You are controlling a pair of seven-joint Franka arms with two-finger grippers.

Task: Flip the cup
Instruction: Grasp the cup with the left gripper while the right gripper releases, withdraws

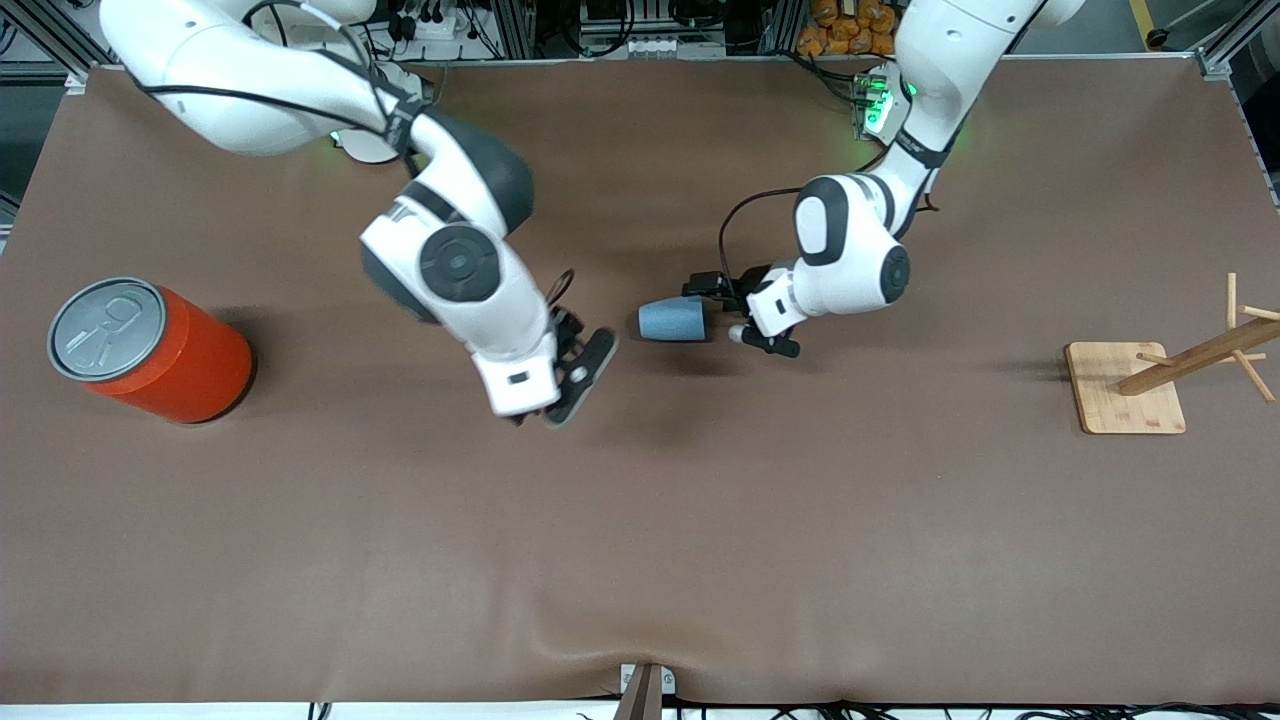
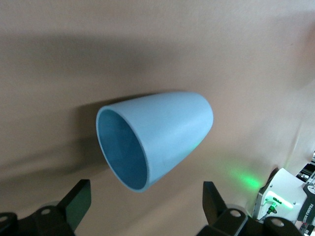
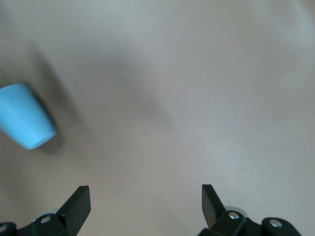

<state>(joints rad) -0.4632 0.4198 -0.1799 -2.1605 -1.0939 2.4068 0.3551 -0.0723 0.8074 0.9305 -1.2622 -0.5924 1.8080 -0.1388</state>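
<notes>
Left pincer [image 1: 722,313]: fingers spread wide and holding nothing, low over the middle of the tabletop [image 1: 640,560], directly at the mouth end of the cup [image 1: 672,320]. In the left wrist view the two dark fingertips [image 2: 78,204] stood either side of the frame with the cup [image 2: 155,137] ahead of them and not yet between them; no contact was visible. Cup: small, light blue, tapered, no handle, darker blue inside, lying on its side on the tabletop with its open mouth turned toward the left pincer and its closed base toward the right pincer [image 1: 575,385]. Right pincer: fingers likewise spread and empty, over bare tabletop just beside the cup's base end, moving; its wrist view showed the cup [image 3: 24,123] off to one edge, well clear of its fingers. Risks, as judged: a cup on its side would roll or skid if one finger touched first, so an off-centre closing could push it away toward the right pincer; the tapered wall could let it squirt out of a pinch placed near the narrow end; a loose hold could let it slip while being turned upright; the two pincers stood close, so a reach by either could crowd the other. Also present, well apart: orange-red can [image 1: 150,350] toward the right arm's end, wooden rack [image 1: 1130,385] toward the left arm's end.
</notes>
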